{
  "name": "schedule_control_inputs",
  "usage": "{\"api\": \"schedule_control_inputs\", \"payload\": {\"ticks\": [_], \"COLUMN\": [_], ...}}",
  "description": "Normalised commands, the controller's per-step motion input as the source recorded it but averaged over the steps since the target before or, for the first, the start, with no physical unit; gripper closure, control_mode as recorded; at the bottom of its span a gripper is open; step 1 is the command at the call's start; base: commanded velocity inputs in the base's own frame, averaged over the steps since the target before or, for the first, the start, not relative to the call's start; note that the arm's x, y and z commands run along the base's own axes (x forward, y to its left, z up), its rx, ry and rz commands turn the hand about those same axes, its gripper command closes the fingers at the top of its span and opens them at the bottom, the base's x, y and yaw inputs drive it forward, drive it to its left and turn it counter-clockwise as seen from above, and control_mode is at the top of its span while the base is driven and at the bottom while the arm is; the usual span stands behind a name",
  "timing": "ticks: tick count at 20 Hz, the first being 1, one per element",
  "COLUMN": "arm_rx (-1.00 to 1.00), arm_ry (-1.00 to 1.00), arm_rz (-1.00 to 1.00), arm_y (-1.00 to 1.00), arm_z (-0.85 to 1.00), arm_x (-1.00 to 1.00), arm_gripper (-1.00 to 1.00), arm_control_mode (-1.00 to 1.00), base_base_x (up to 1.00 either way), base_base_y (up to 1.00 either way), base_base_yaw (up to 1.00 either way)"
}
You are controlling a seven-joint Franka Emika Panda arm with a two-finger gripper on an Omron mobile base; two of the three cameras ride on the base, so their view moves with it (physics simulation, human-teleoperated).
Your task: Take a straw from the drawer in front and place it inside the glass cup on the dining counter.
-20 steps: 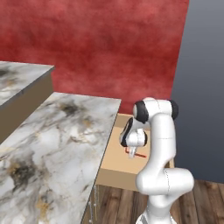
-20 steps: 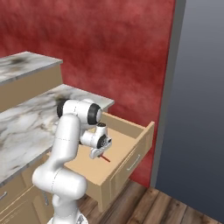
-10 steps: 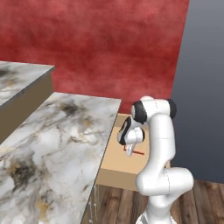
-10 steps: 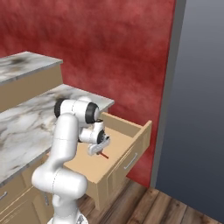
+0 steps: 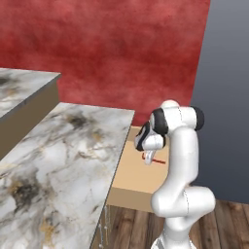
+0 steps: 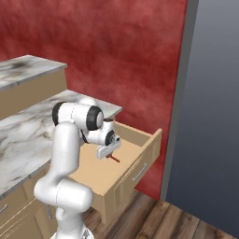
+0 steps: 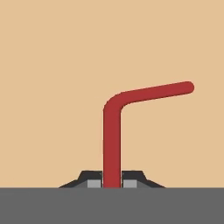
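A long marble counter [image 5: 58, 160] runs beside the open tan drawer [image 6: 105, 175], which juts out below its end. The white arm rises in front of the drawer, folds at the elbow and bends its wrist down over the drawer's floor. The gripper [image 7: 112, 180] — fingers pinched narrowly — holds the red straw [image 7: 114, 131] by its long leg, just above the drawer's floor; the bent end angles sideways.
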Motion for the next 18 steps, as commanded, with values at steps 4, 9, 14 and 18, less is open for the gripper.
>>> {"api": "schedule_control_inputs", "payload": {"ticks": [4,9,14,18], "arm_rx": [0.0,0.0,0.0,0.0], "arm_ry": [0.0,0.0,0.0,0.0], "arm_rz": [0.0,0.0,0.0,0.0], "arm_y": [0.0,0.0,0.0,0.0], "arm_z": [0.75,0.76,0.71,0.63], "arm_x": [-0.13,-0.28,-0.36,-0.34], "arm_gripper": [1.0,1.0,1.0,1.0], "arm_control_mode": [-1.0,-1.0,-1.0,-1.0], "base_base_x": [0.0,0.0,0.0,0.0], "base_base_y": [0.0,0.0,0.0,0.0], "base_base_yaw": [0.0,0.0,0.0,0.0]}}
